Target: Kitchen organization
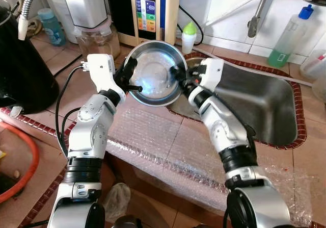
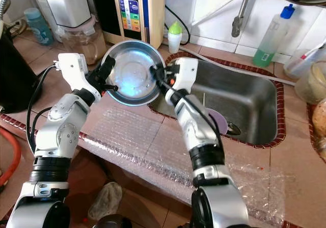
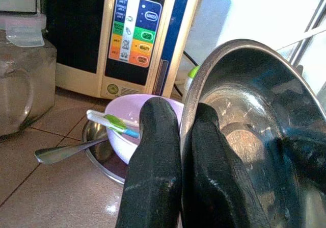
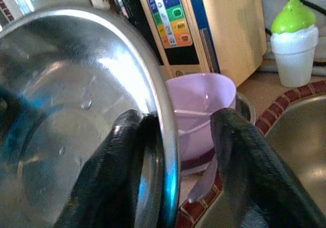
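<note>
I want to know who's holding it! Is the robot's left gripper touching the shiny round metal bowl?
Touching. In the left wrist view, the left gripper has its black fingers pinching the rim of the shiny round metal bowl, one on each side.

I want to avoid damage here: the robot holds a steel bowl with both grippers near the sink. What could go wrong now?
1. The steel bowl is tilted and held only at its rim; the right gripper looks loosely spread around the rim, so the bowl may slip.
2. The left gripper pinches the opposite rim, so uneven motion could twist the bowl free.
3. A lilac bowl with a spoon sits just behind; a swing could hit it.
</note>
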Controlling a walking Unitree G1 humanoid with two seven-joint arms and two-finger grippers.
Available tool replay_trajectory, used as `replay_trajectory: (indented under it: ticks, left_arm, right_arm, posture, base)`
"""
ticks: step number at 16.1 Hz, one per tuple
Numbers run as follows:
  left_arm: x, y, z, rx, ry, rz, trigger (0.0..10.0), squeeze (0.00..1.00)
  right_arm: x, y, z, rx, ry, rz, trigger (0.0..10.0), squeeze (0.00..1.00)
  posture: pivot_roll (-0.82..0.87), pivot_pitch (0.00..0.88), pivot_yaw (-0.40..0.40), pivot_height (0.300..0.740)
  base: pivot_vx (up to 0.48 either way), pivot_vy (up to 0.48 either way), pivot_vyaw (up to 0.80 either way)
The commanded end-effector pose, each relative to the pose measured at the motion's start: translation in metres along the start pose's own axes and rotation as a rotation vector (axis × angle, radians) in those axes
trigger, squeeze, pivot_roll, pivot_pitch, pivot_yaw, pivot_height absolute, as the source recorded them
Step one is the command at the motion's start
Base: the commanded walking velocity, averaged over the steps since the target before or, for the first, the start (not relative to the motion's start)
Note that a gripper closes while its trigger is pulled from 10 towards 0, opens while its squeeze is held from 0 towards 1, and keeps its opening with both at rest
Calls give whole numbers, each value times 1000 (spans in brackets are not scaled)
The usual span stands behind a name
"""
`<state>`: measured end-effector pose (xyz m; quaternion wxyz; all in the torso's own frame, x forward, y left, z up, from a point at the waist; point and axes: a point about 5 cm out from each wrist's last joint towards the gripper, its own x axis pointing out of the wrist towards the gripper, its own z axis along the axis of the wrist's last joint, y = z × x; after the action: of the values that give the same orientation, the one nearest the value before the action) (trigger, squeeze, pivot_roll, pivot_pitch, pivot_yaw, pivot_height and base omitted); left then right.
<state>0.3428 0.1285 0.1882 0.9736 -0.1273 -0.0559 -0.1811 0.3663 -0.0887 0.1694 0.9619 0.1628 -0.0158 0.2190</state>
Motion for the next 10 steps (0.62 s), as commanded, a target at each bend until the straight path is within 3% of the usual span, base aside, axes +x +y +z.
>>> replay_trajectory:
  ticks: [1,7,8,9,10]
  left_arm:
    - [1,-5,7,20,-34,-30,0,0]
    - [2,-5,7,40,-33,-32,0,0]
    - [2,-6,8,64,-35,-43,3765,0]
    - [2,-8,9,66,-35,-50,9059,75]
    - [3,-9,10,61,-36,-59,10000,1000]
  right_arm:
    - [0,-6,-4,6,37,-38,0,0]
    - [-3,-11,-9,42,54,-70,0,0]
    - [-1,-12,-7,62,47,-78,0,0]
    - [-1,-13,-4,78,26,-82,0,0]
    - [0,-13,-3,92,18,-84,0,0]
  posture:
    - [-9,0,4,740]
    - [-12,0,5,740]
    - [-10,0,5,740]
    - [-10,0,5,740]
    - [-9,0,4,740]
  base:
    - [0,0,0]
    - [0,0,0]
    - [0,0,0]
    - [0,0,0]
    - [0,0,0]
